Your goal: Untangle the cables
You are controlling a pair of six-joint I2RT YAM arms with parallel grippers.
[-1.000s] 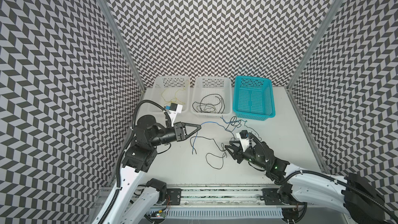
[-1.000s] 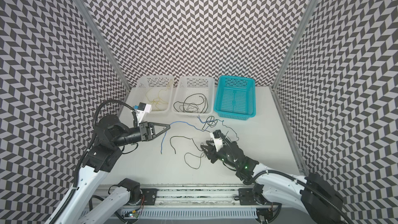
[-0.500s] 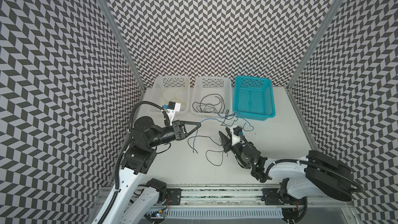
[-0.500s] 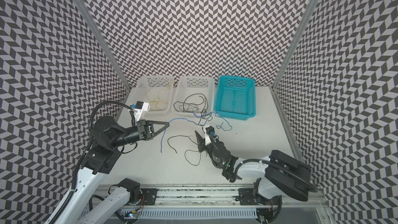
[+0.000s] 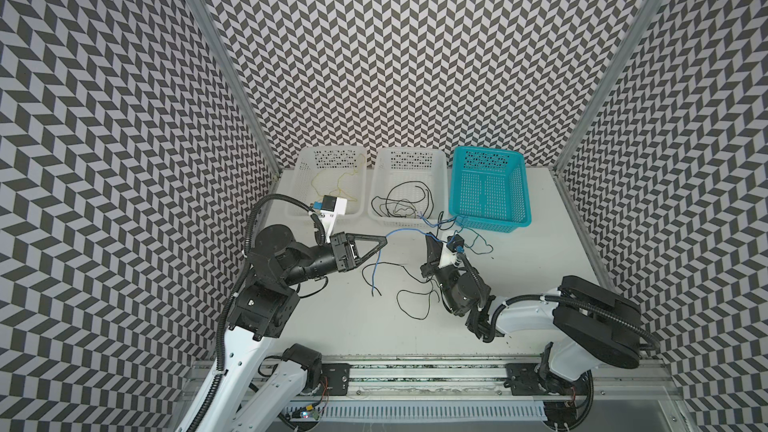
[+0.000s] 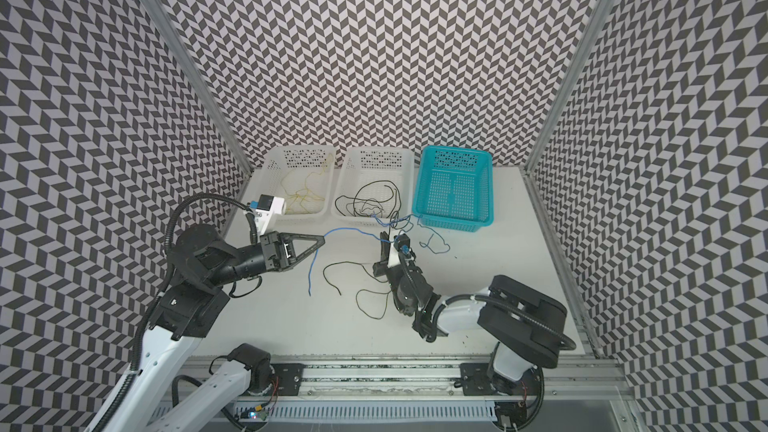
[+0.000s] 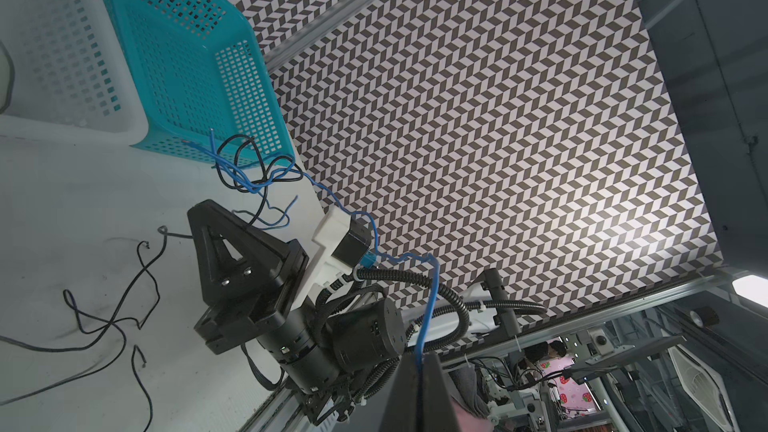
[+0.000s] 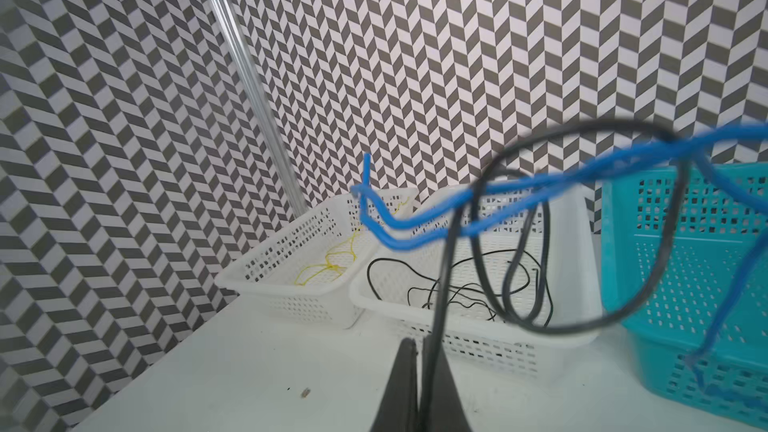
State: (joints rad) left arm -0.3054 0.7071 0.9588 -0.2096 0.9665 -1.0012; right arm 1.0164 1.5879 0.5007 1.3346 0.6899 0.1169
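Note:
My left gripper (image 5: 384,238) (image 7: 419,361) is shut on a thin blue cable (image 5: 405,231) (image 7: 428,305). One part runs slack to a blue-and-black tangle (image 5: 441,222) (image 6: 395,220) in front of the teal basket; its loose end (image 5: 375,274) hangs to the table. Pointing up just below that tangle, my right gripper (image 5: 430,238) (image 8: 419,347) is shut on a black cable (image 8: 444,284) that loops up into the blue strands (image 8: 415,234). More black cables (image 5: 409,288) lie slack on the table between the arms.
Three baskets stand along the back wall: a white one (image 5: 332,157) with yellow cables, a white one (image 5: 411,157) with black cables, and a teal one (image 5: 524,197). Patterned walls close in three sides. The right arm's elbow (image 5: 594,322) sits low at the front right.
My right gripper swung from the front toward the tangle, tipped upward and closed on the black cable. The left gripper stayed shut on the blue cable, almost still.

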